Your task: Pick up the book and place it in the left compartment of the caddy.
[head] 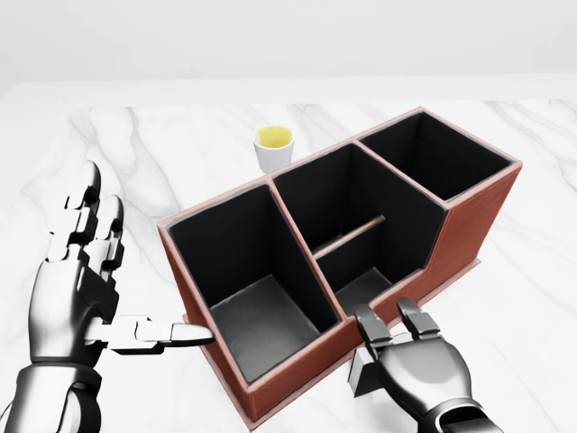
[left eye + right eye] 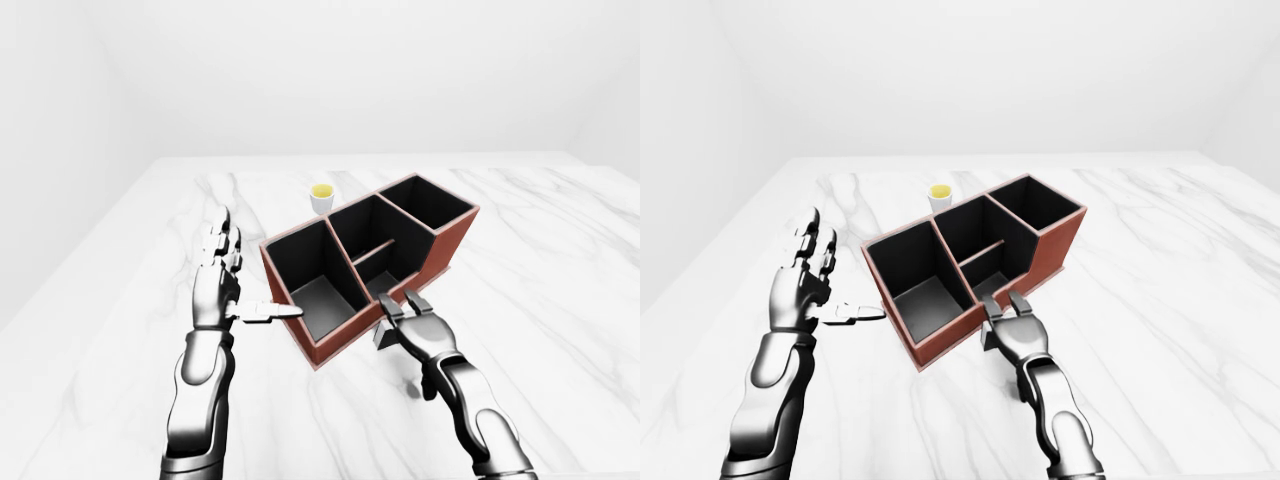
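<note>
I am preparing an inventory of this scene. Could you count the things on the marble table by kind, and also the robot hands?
Caddy, red-brown with dark compartments: 1
Cup, white with yellow contents: 1
Small grey object under the right hand, possibly the book: 1
Robot hands, including the left hand: 2
Total: 5

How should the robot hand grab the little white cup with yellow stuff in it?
Probably around its round side wall, just below the rim, coming in level from the head view's left. The cup stands upright and open-topped with liquid inside, so a grab from above would likely dip fingers in. The caddy stands close at its lower right, so the left gives more room.
</note>
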Motion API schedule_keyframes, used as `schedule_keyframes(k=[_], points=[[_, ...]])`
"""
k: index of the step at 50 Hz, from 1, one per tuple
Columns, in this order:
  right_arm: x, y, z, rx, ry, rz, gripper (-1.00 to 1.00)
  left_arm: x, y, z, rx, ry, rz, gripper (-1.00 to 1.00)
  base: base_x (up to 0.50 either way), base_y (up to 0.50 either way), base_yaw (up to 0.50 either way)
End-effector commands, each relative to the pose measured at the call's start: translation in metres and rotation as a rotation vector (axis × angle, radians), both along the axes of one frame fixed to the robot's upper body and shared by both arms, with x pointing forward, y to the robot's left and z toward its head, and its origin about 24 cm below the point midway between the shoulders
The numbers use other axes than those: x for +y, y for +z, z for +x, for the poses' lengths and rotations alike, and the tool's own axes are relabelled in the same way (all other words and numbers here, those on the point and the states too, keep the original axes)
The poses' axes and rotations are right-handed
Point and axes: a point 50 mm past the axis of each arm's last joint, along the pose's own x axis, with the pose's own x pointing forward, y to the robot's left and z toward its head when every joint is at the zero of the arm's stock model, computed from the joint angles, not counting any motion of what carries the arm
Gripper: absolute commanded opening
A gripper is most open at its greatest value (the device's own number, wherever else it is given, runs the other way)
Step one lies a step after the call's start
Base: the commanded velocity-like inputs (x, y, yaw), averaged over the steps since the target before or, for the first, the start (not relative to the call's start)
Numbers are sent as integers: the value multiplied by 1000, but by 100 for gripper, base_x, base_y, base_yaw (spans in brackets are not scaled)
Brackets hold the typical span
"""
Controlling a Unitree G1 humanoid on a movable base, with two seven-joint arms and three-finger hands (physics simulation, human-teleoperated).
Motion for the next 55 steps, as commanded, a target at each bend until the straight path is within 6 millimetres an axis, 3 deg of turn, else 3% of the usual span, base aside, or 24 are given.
schedule_keyframes(k=[1,2,4,5,22,31,40,45,49,55], points=[[-6,-11,1,25,-12,-14,100,0,-2,0,8,0,0,100,0,0,0],[-6,-12,1,28,-13,-13,92,0,-2,0,7,-1,0,100,0,0,0],[-7,-14,0,31,-14,-19,-18,1,-2,1,7,1,0,100,0,0,0],[-7,-14,-1,35,-15,-17,-100,1,-1,1,6,2,-1,100,0,0,0],[-13,-17,-9,41,-32,-12,-100,0,0,1,0,2,-1,100,0,0,0],[-10,3,-3,-19,-31,12,-100,1,5,2,-22,4,-1,100,0,0,0],[-12,39,-7,-60,-42,44,-100,2,9,1,-38,4,-1,100,0,0,0],[-36,66,-25,-107,-118,74,-100,1,10,0,-43,2,-3,100,0,0,0],[-58,78,-46,-111,-204,117,-100,2,11,-1,-45,5,-3,100,0,0,0],[-73,86,-65,-103,-297,189,-100,3,11,-1,-48,7,-4,100,0,0,0]])
